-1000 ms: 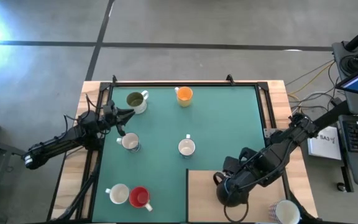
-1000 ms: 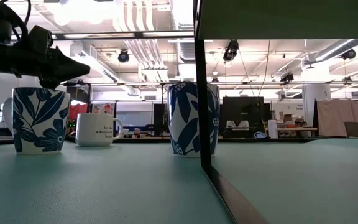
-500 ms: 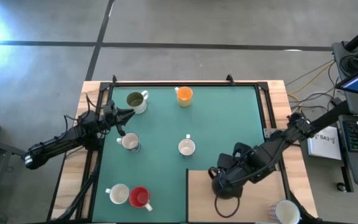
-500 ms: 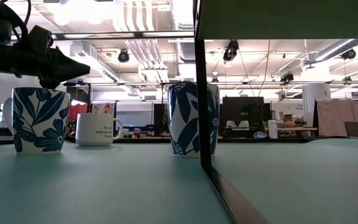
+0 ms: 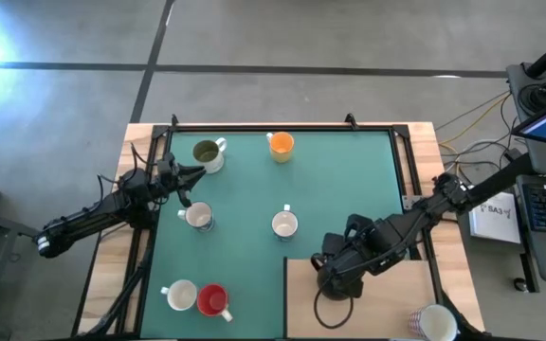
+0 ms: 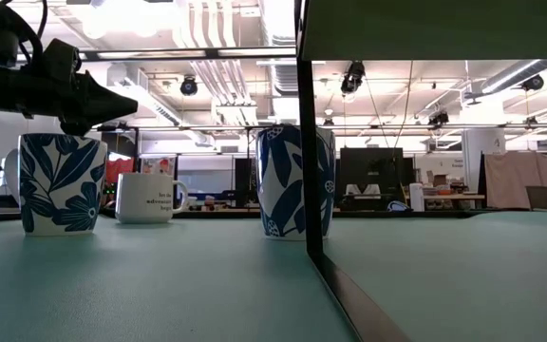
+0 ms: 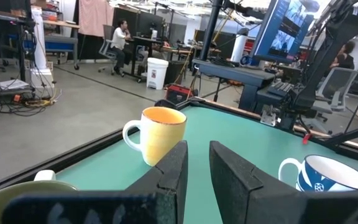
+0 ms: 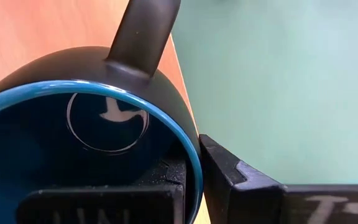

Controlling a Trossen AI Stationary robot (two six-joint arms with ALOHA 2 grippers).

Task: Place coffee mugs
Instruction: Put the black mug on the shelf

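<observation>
Pinching the dark blue mug [image 8: 86, 143] by its rim, the right jaws [image 5: 337, 280] carry it upright, while the left jaws [image 7: 196, 163], slightly parted and empty, wait near the olive-lined mug.

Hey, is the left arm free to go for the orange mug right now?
Probably yes. The left gripper holds nothing, and bare green mat lies between it and the orange mug; the olive-lined mug stands just beside that path.

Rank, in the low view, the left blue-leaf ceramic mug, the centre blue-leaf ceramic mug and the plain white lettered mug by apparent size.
1. Centre blue-leaf ceramic mug, though it may simply be nearer.
2. Left blue-leaf ceramic mug.
3. Plain white lettered mug, probably farther back.
</observation>
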